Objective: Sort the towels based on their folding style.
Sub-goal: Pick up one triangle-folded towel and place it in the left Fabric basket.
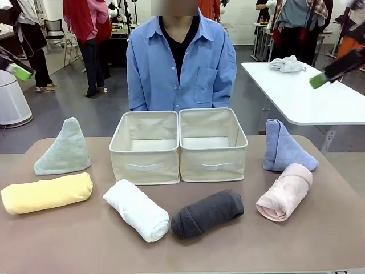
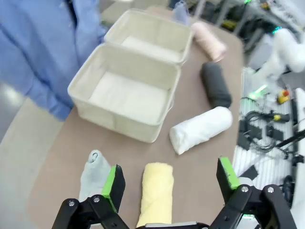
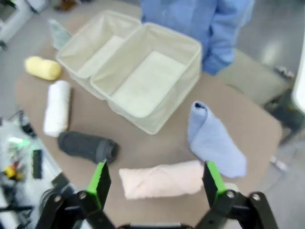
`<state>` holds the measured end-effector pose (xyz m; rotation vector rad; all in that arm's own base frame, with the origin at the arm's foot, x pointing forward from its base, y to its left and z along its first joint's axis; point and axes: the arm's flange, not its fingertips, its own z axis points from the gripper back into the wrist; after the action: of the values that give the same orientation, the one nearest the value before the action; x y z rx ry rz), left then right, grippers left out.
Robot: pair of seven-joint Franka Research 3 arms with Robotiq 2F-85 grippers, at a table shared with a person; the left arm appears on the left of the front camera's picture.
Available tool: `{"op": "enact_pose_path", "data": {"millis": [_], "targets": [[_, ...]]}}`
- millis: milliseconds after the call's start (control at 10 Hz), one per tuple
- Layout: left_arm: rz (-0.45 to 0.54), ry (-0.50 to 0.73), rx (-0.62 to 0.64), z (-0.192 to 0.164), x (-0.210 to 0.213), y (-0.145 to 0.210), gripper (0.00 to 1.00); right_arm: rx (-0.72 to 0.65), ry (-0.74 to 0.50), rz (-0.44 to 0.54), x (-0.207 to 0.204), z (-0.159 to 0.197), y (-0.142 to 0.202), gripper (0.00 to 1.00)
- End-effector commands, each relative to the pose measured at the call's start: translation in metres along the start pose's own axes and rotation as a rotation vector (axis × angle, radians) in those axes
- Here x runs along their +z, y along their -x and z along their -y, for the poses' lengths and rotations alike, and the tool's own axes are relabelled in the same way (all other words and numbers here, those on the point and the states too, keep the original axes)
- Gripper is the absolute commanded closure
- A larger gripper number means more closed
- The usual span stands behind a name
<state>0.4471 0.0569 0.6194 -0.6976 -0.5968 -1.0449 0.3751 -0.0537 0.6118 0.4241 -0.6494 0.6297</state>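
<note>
Hovering empty and spread apart: left pincer (image 2: 170,180), right pincer (image 3: 157,180). Green triangle towel (image 1: 64,151) left of beige boxes (image 1: 145,166), blue triangle towel (image 1: 285,151) right; yellow roll (image 1: 47,193), white roll (image 1: 137,210), grey roll (image 1: 206,214), pink roll (image 1: 284,193) in front.

yellow roll (image 1: 47,193) | white roll (image 1: 137,209) | grey roll (image 1: 206,214) | pink roll (image 1: 284,192) | green triangle (image 1: 64,148) | blue triangle (image 1: 285,149)

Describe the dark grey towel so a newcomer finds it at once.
Start at the two beige fabric boxes mid-table. Before the right box, on the robot's side, lies the dark grey towel, a roll between the white roll and the pink roll. It alone is dark; all others are pale.
</note>
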Motion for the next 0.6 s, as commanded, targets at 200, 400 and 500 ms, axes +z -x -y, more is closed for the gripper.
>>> {"op": "enact_pose_path", "data": {"millis": [200, 400, 500], "targets": [[0.145, 0.125, 0.047, -0.056, 0.060, 0.044, 0.00, -0.030, -0.300, 0.080, 0.036, 0.063, 0.012, 0.00], [0.177, 0.105, 0.049, -0.062, 0.083, 0.066, 0.00, 0.010, -0.315, 0.132, 0.048, 0.068, 0.022, 0.00], [0.186, 0.095, 0.065, -0.063, 0.093, 0.078, 0.00, 0.052, -0.349, 0.135, 0.055, 0.071, 0.030, 0.00]]}}
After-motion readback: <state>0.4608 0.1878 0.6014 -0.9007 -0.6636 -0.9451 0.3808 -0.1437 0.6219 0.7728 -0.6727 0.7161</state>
